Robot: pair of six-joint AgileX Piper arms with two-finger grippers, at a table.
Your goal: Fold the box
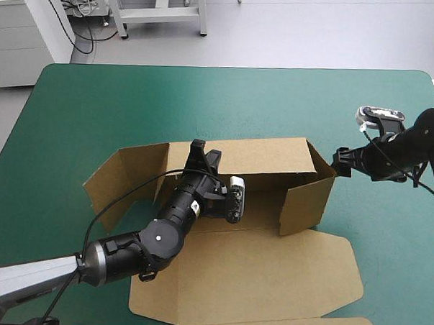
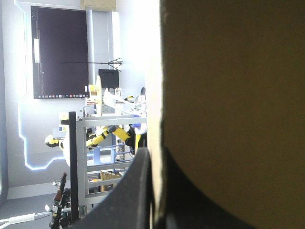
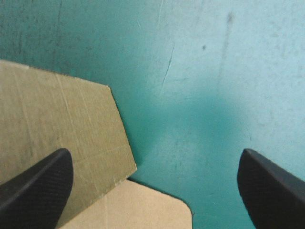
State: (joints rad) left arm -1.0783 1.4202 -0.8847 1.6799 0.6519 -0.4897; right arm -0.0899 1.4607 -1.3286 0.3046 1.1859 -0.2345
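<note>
Two grippers at box [image 1: 255,272] | left gripper [image 1: 198,149] clamps its rear wall, to hold it upright | right gripper [image 1: 342,159] spread wide beside its right wall, probably to push it

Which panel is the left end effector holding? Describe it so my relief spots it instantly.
On the teal-green table, the brown box sits mid-table, its lid flat toward the near edge. The panel is the long wall standing along the box's far side, the left end effector shut on its top edge. Its neighbours, the end walls, are short, the left one splayed outward.
</note>
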